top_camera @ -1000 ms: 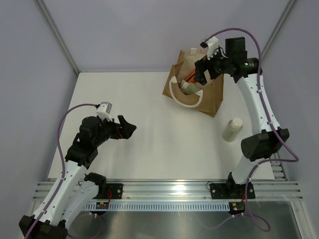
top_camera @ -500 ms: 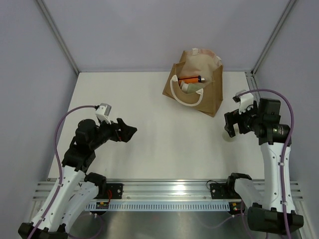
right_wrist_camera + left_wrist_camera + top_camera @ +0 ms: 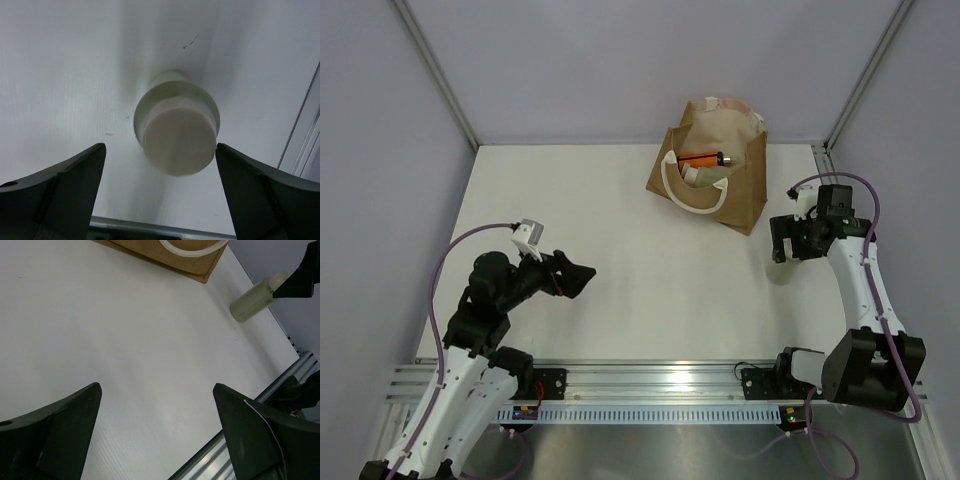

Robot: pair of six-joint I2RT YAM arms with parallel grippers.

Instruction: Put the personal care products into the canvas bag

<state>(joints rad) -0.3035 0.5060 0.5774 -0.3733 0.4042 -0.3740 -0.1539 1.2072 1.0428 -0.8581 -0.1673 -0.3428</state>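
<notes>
open white table (image 3: 620, 200) runs from 8 round to 12 o'clock of its centre, wide enough for an arm to sweep. the canvas bag (image 3: 745, 195) stands in the way at 1 o'clock, mouth open upward. at 3 o'clock the upright olive bottle (image 3: 176, 129) sits between the right gripper's (image 3: 782, 250) spread fingers, close to the right-hand one.

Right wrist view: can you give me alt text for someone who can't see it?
A cream-capped pale olive bottle stands on the white table, seen cap-first from above. It sits right of centre between the open fingers of the right end effector, neither of which touches it.
</notes>
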